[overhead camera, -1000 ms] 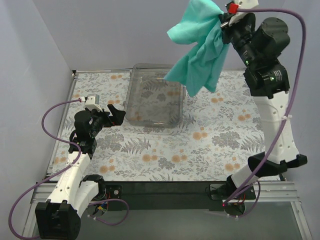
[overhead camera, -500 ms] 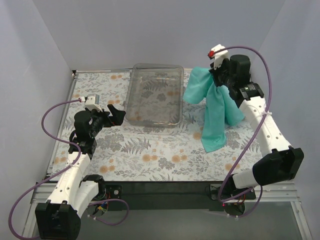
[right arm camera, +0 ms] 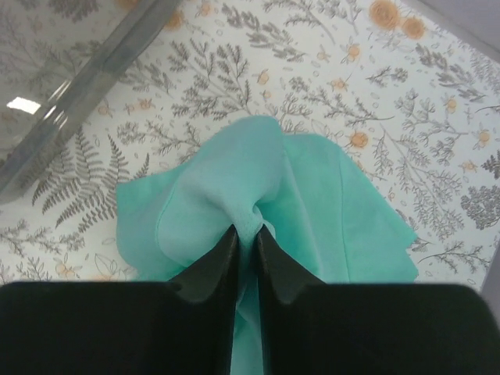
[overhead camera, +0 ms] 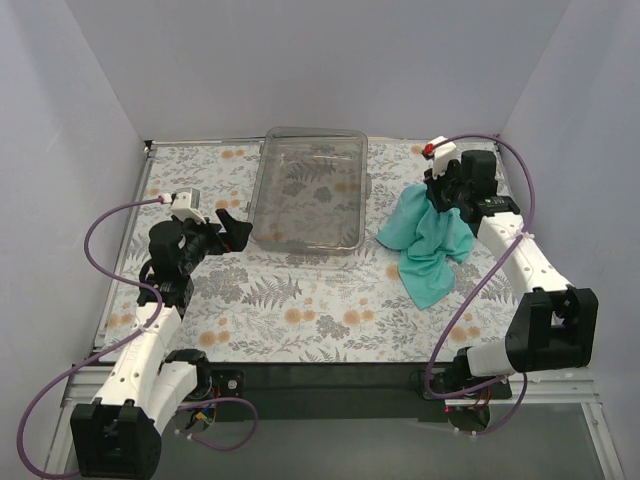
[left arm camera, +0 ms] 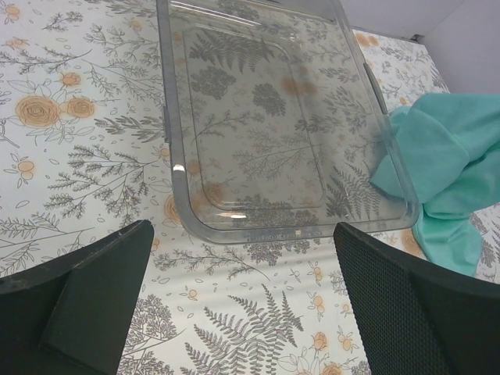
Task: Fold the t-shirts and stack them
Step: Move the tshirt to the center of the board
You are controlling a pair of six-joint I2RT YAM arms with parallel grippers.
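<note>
Right gripper [right arm camera: 248,230] is pinching the crumpled teal cloth t-shirt [overhead camera: 430,245], seemingly resting on the floral table [overhead camera: 300,300]. Left gripper [left arm camera: 242,229] is hovering wide open.

3 plain, pale lavender-grey walls box in the scene: a back wall [overhead camera: 320,60] across the top of the frame, a left wall [overhead camera: 60,150] and a right wall [overhead camera: 590,120] down each side. The worktop [overhead camera: 300,310] fills the centre, covered in a white fern-and-orange-flower print. A black strip [overhead camera: 330,385] edges its bottom. Light is soft and even.
</note>
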